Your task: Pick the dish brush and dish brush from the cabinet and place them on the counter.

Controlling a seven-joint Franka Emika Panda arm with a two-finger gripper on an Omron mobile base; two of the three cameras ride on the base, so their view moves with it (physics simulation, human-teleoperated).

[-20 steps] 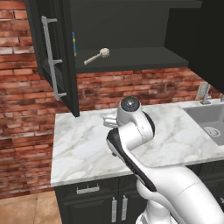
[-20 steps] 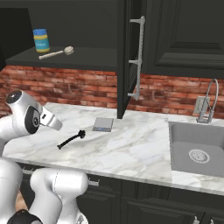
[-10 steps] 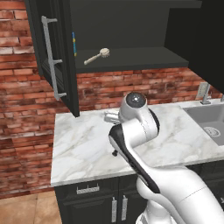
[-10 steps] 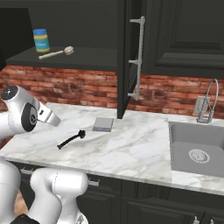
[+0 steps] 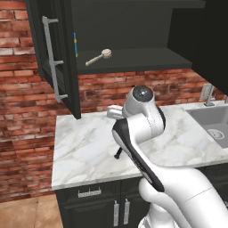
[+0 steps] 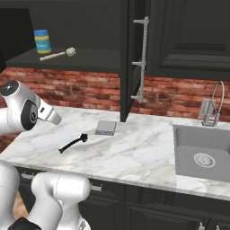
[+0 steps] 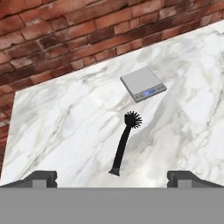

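Note:
The black dish brush (image 7: 124,142) lies flat on the white marble counter (image 7: 57,131), bristle head toward the brick wall; it also shows in the right base view (image 6: 74,143), and its handle end peeks out by the arm (image 5: 118,154). The cream dish brush (image 5: 99,57) (image 6: 57,54) rests on the dark shelf of the open cabinet (image 5: 133,60). My gripper (image 7: 113,178) hangs above the counter, looking down at the black brush. Its jaws stand wide open, nothing between them.
A flat grey scale (image 6: 106,128) (image 7: 143,84) sits behind the black brush. A blue and yellow can (image 6: 42,41) stands beside the cream brush. The open cabinet door (image 5: 53,58) juts out at left. Sink (image 6: 202,157) and faucet (image 6: 214,105) lie to the right.
The arm's elbow has risen and swung a little away from the wall. The black brush stays on the counter and the jaws stay open.

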